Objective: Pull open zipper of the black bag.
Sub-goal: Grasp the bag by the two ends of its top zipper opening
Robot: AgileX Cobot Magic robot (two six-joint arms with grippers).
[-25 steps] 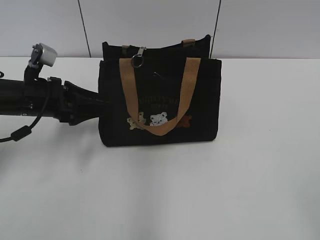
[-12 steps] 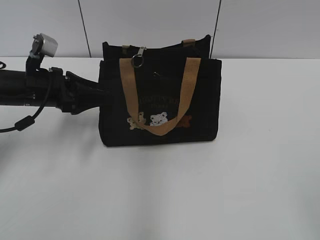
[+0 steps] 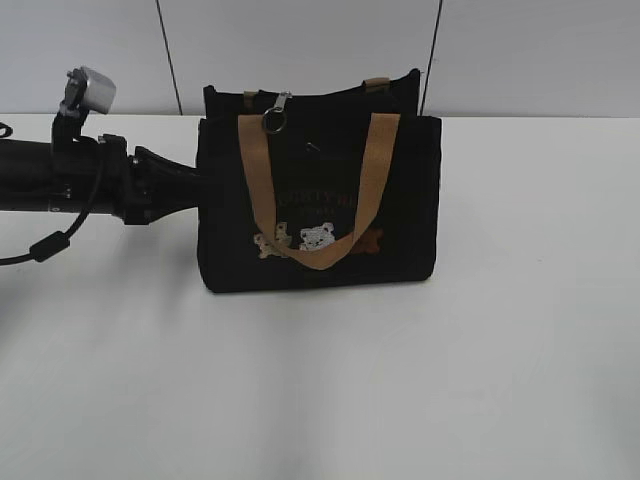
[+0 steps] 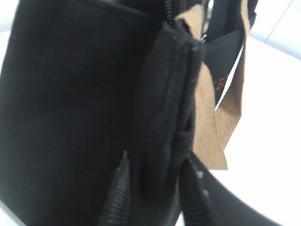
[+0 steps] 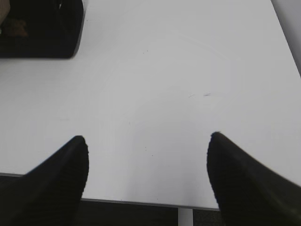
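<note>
Zipper: small silver metal slider with a round key-ring pull (image 3: 276,116), at the left end of the top edge of the bag, just beside the left leg of the front handle; the ring hangs over the front panel.
Bag: small rectangular black fabric tote (image 3: 400,200), upright on the table near its far edge, front panel toward the exterior camera, with white and brown bear designs (image 3: 316,238) low on the front.
Handles: tan webbing front handle (image 3: 375,170) hangs down over the front panel in a loop; the second handle shows only as short tan tabs at the rear top edge.
Left gripper: black fingers (image 4: 151,193) clamped on the bag's left side seam, one finger on each side of the folded black fabric edge; in the exterior view the arm reaches in level from the left and its tip meets the bag's left side.
Right gripper: black fingers (image 5: 148,162) spread wide apart, holding nothing, above bare table, well apart from the bag, whose corner shows at the upper left of the right wrist view.
Table: flat white surface (image 3: 520,350) carrying the bag.
</note>
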